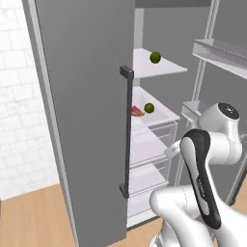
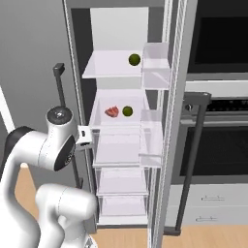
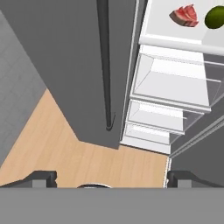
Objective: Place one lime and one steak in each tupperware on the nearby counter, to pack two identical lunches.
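The tall grey refrigerator (image 2: 127, 19) stands open, and the task's items are seen on its white shelves. On the middle shelf (image 2: 116, 127) a red-pink steak with white streaks (image 2: 112, 112) lies flat, and just beside it, apart by a small gap, sits a small round green lime with smooth skin (image 2: 127, 111). A second lime of the same kind (image 2: 134, 59) rests alone on the upper shelf (image 2: 109, 71). The same pair is seen in the hand view, the steak (image 3: 184, 15) at the top and the lime (image 3: 215, 16) cut by the frame edge.

The end effector (image 3: 109, 177) is spread to its full width and holds nothing; its dark tips are seen at the bottom of the hand view, well below the shelf and over the light-brown wooden floor (image 3: 65, 153), pointed down towards the drawers (image 3: 170, 87).

The step in hand is judged to be the reach into the refrigerator for a first item. It would be done well if the hand were raised to the level of the middle shelf and brought in between the grey left door with its dark vertical handle (image 1: 126, 130) and the right door's racks (image 2: 154, 131), so that neither is struck. The lime, being round and smooth, is likely to roll if nudged, so it should be centred between the tips before closing. The steak is flat and low, so a grip close to the shelf surface would be needed.
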